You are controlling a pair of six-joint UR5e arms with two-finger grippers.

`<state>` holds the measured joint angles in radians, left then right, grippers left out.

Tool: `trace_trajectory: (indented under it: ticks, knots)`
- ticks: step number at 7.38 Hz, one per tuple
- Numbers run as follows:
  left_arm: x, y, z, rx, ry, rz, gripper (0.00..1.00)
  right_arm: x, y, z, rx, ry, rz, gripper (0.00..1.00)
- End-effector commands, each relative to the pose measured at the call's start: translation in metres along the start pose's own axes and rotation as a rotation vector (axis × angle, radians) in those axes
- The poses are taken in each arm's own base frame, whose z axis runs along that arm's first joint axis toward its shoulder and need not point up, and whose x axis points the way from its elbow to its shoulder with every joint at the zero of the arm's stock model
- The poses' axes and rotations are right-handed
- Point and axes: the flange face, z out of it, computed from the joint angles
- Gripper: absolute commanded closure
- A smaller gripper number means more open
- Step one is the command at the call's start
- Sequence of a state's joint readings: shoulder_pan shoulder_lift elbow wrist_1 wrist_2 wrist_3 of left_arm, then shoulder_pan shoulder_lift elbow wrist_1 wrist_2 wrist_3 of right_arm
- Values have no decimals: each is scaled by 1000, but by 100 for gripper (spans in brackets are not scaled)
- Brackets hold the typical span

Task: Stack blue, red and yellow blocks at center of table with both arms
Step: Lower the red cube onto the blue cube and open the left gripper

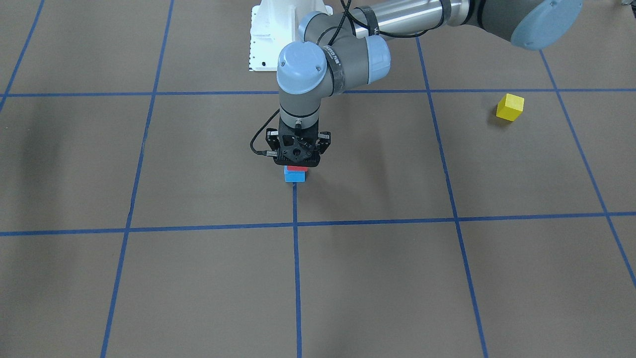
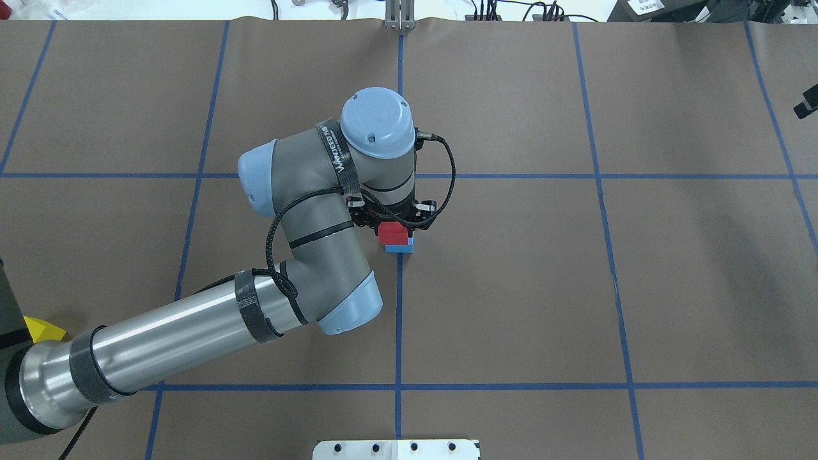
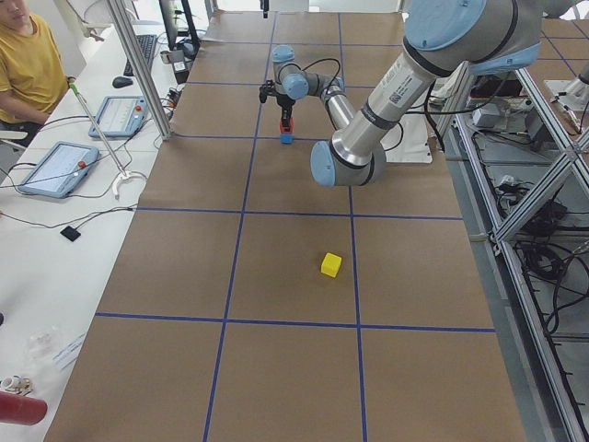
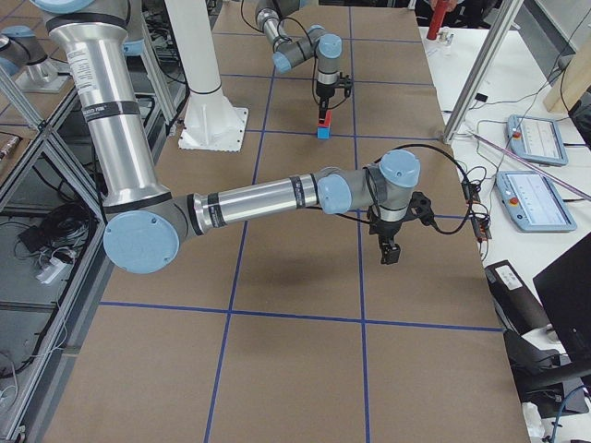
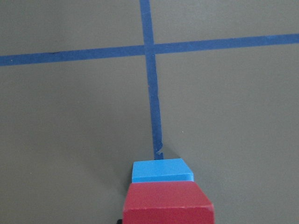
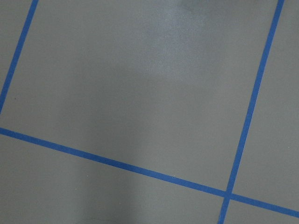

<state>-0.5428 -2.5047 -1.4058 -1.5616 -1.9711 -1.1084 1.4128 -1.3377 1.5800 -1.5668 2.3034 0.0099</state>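
The blue block [image 1: 294,177] stands at the table's centre on a tape line. The red block [image 1: 296,169] is directly on top of it, slightly offset in the left wrist view [image 5: 167,204]. My left gripper [image 1: 296,165] points straight down and is shut on the red block. The yellow block [image 1: 510,107] lies alone on the table's left side, partly hidden by my left arm in the overhead view [image 2: 42,329]. My right gripper [image 4: 389,256] shows only in the exterior right view, low over bare table; it is open.
Blue tape lines [image 1: 296,248] divide the brown table into squares. The white robot base [image 1: 268,35] stands at the table's edge. Tablets and cables [image 3: 60,166] lie on the side bench by a seated operator.
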Motion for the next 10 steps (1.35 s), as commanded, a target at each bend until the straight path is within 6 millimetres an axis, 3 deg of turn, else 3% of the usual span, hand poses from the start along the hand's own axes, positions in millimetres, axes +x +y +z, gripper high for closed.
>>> trace_trajectory:
  ticks: [1, 4, 7, 10]
  knots:
    - [2, 1, -2, 1, 4, -7, 90, 0, 1, 1, -2, -1, 2, 0]
    - [4, 1, -1, 1, 7, -32, 89, 0, 0, 0, -1, -1, 0, 0]
    - [5, 1, 0, 3, 9, -28, 71, 0, 0, 0, -1, -1, 0, 0]
    - [7, 1, -1, 2, 11, -26, 62, 0, 0, 0, -1, -1, 1, 0]
